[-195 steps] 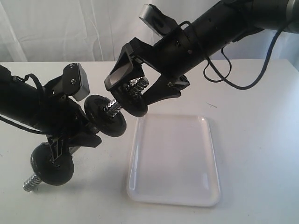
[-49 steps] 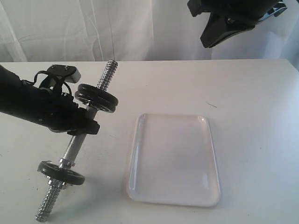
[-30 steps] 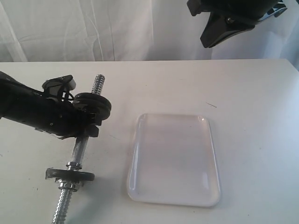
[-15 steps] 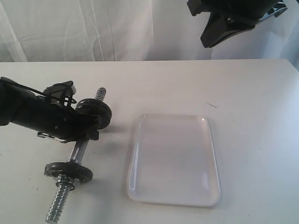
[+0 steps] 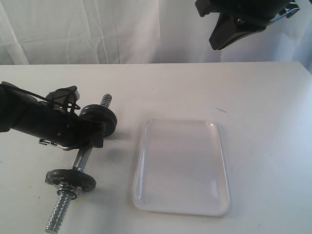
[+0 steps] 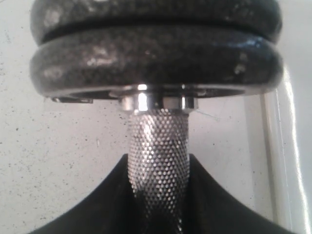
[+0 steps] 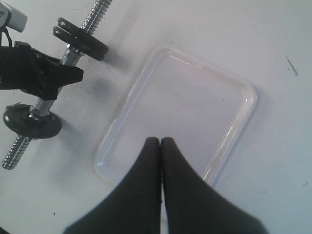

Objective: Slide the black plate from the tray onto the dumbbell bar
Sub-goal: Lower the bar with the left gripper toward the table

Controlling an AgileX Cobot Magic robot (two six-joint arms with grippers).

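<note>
The dumbbell bar lies slanted low at the table's left, and my left gripper is shut on its knurled middle. Two black discs sit side by side on its far part. The outer one is the black plate; the inner disc sits against a chrome nut. A single black disc sits near the bar's front threaded end. The white tray holds nothing. My right gripper hangs shut, high above the tray, in the right wrist view.
A white curtain hangs behind the table's far edge. A small dark mark lies on the table behind the tray. The left arm reaches in from the left edge.
My left arm has lowered the dumbbell toward the table and drawn it slightly left; in the last half second it barely moved. The right gripper has moved up and away from the dumbbell and shut.
</note>
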